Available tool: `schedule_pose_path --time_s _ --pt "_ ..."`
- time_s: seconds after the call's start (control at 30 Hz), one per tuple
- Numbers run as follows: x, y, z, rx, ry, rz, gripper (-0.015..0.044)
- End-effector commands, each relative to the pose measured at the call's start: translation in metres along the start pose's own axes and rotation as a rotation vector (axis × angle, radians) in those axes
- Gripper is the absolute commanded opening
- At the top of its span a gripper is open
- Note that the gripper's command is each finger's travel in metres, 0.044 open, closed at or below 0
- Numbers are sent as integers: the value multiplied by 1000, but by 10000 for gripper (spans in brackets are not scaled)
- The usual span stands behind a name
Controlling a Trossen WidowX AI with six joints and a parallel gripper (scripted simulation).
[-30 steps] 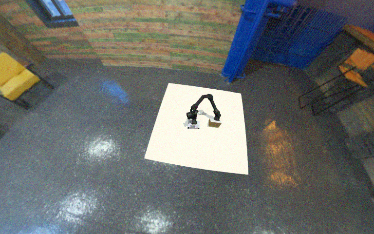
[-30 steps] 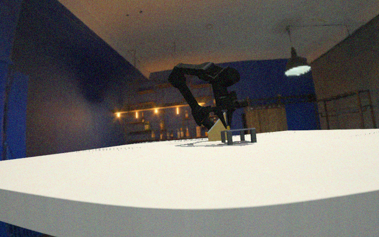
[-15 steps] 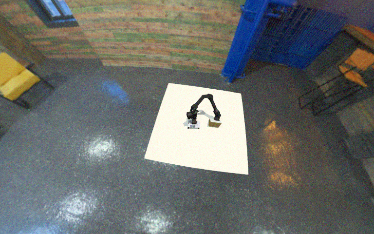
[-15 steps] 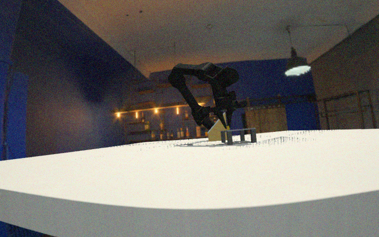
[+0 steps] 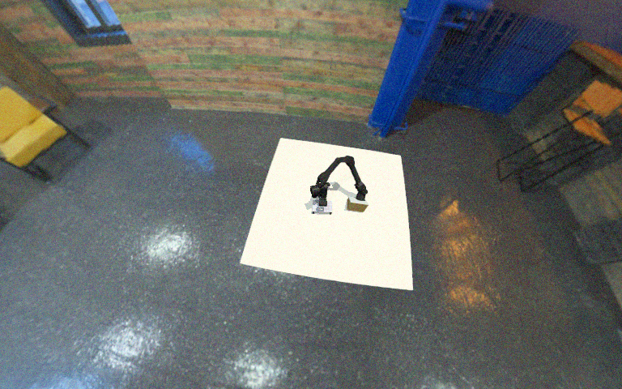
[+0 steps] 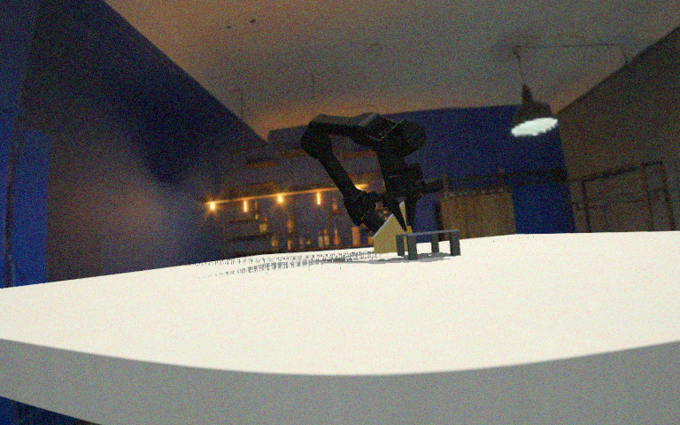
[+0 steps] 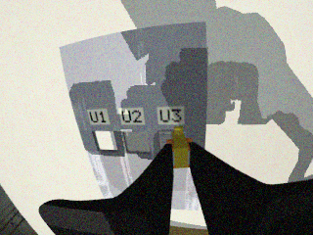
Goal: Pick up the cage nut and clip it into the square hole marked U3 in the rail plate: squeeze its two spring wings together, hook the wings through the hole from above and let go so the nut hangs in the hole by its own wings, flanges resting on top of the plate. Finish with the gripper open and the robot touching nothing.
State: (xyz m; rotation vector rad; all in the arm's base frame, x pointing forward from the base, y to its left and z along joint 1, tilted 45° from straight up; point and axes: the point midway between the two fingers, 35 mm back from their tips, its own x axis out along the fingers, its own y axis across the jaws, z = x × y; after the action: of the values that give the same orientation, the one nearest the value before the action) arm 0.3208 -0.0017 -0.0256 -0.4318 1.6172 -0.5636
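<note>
Pinching the small yellow cage nut (image 6: 409,229) (image 7: 181,156) between narrowly set fingertips, the gripper (image 5: 322,202) (image 6: 406,226) (image 7: 179,148) points down at the rail plate (image 5: 321,210) (image 6: 433,233) (image 7: 196,88). Orange bits show beside both tips, though whether these are the wings is too small to tell. The nut appears at the near right edge of the U3 hole (image 7: 163,138), below the U3 label (image 7: 170,116); the wrist view does not show whether any part has entered. The step in hand looks like lining up and inserting, with the clip-in not yet confirmed. The next move calls for keeping the squeeze, centring the nut over its own opening, then lowering straight until the flanges meet the plate; only then should the fingers part and lift clear. Letting go off-centre could leave one wing unhooked or tip the nut over. Beyond lie the U2 hole (image 7: 137,142) and the U1 hole (image 7: 105,140). A tan sloped block (image 5: 356,205) (image 6: 386,239) stands apart from the plate on the pale table (image 5: 321,256) (image 6: 300,310) (image 7: 29,73), and farther off rises a blue pillar (image 5: 403,73).
</note>
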Motion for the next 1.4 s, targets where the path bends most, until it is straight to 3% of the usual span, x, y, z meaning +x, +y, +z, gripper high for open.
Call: schedule_pose_path --time_s 0.0,1.37 --pt "0 0 0 0 -1 -16 29" --pt "1 4 0 2 -1 -116 29"
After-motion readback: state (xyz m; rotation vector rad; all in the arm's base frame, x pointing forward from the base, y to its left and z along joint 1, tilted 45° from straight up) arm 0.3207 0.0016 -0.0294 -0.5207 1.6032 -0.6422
